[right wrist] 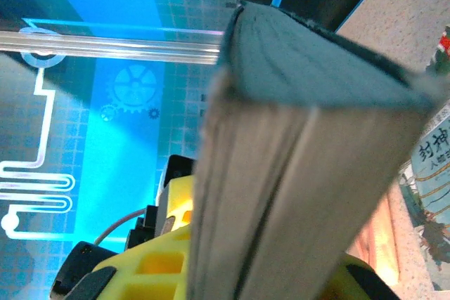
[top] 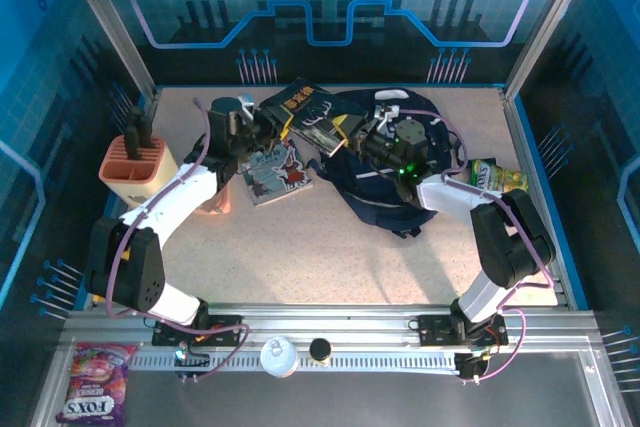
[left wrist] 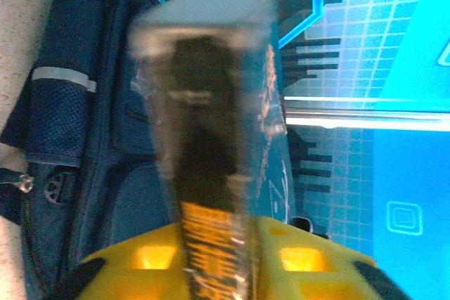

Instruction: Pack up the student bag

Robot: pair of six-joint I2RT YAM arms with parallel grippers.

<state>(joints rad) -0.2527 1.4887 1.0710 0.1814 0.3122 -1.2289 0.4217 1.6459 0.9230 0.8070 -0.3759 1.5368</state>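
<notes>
A dark book with yellow lettering (top: 300, 105) hangs above the table's back middle, held between both arms. My left gripper (top: 268, 127) is shut on its left end. In the left wrist view the blurred book (left wrist: 211, 103) fills the gap between the yellow jaws of the left gripper (left wrist: 218, 265). My right gripper (top: 345, 132) is shut on the other end, and the thick page block of the book (right wrist: 302, 138) stands between the jaws of the right gripper (right wrist: 274, 279). The student bag (top: 385, 182), navy with pale stripes, lies just right of the book and under the right gripper; the bag (left wrist: 77, 138) is also in the left wrist view.
A colourful comic (top: 275, 172) lies flat below the book. A peach pen holder (top: 135, 167) stands at the left edge. A green snack packet (top: 497, 177) lies right of the bag. A candy bag (top: 95, 395) sits outside the table at the near left.
</notes>
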